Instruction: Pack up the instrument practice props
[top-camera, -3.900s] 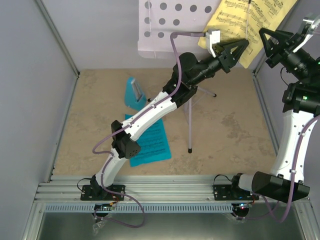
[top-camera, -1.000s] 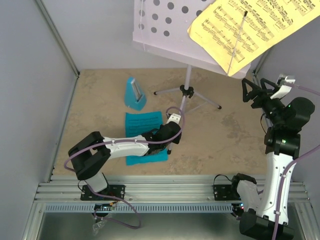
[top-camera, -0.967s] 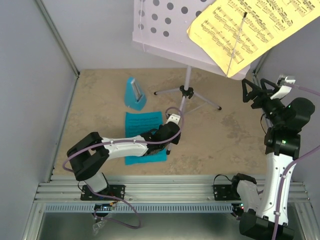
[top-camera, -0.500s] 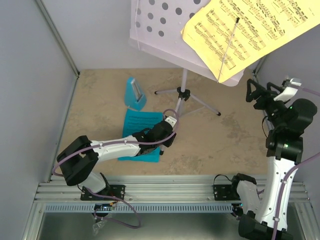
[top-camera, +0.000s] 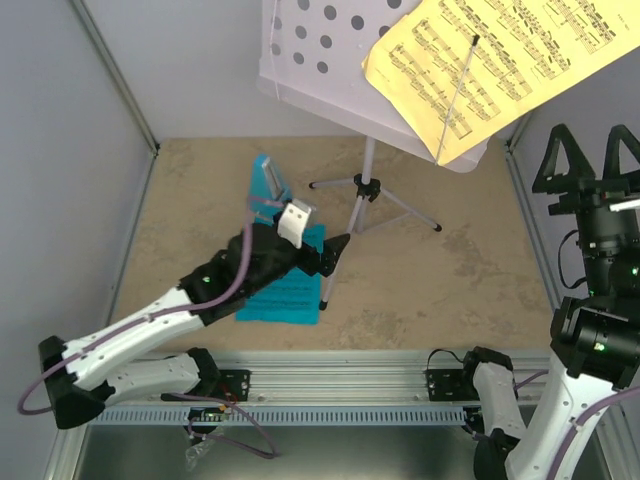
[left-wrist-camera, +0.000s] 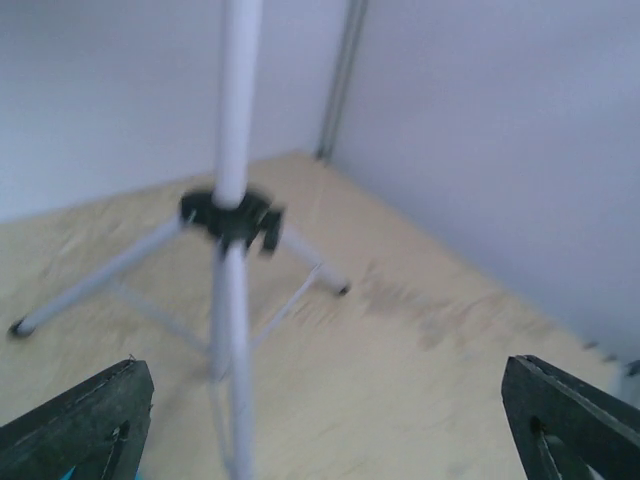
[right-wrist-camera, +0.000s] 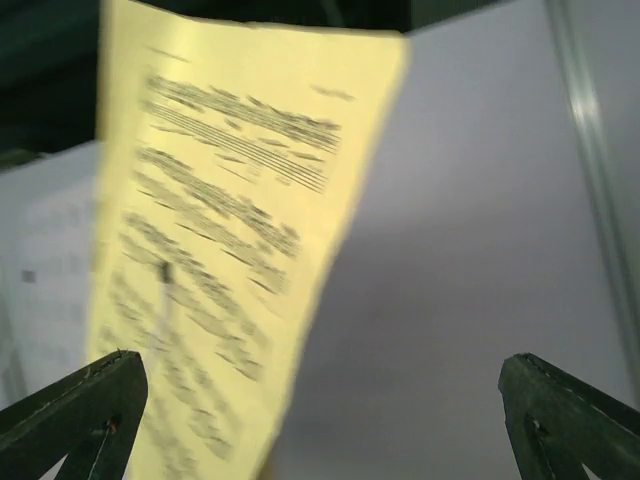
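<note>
From above: one music stand (top-camera: 365, 160), one metronome (top-camera: 266, 176), two sheets, two arms; the stand is upright at the far middle of the counter (top-camera: 470, 260), pole vertical, three legs splayed. The yellow sheet (top-camera: 500, 60) lies on its desk, long axis slanting up to the right, overhanging the right edge; the cyan sheet (top-camera: 285, 295) lies flat near the front, long axis roughly near-to-far; the blue metronome is just behind it, partly hidden by the left arm. The left end effector (top-camera: 328, 258) is beside the stand's near leg; the right end effector (top-camera: 588, 162) is raised, released, holding nothing.

Left wrist: the left end effector (left-wrist-camera: 320, 430) gapes wide, the leg beyond its fingers, untouched.

Right wrist: released fingers; the yellow sheet (right-wrist-camera: 220, 250) is blurred ahead.
</note>
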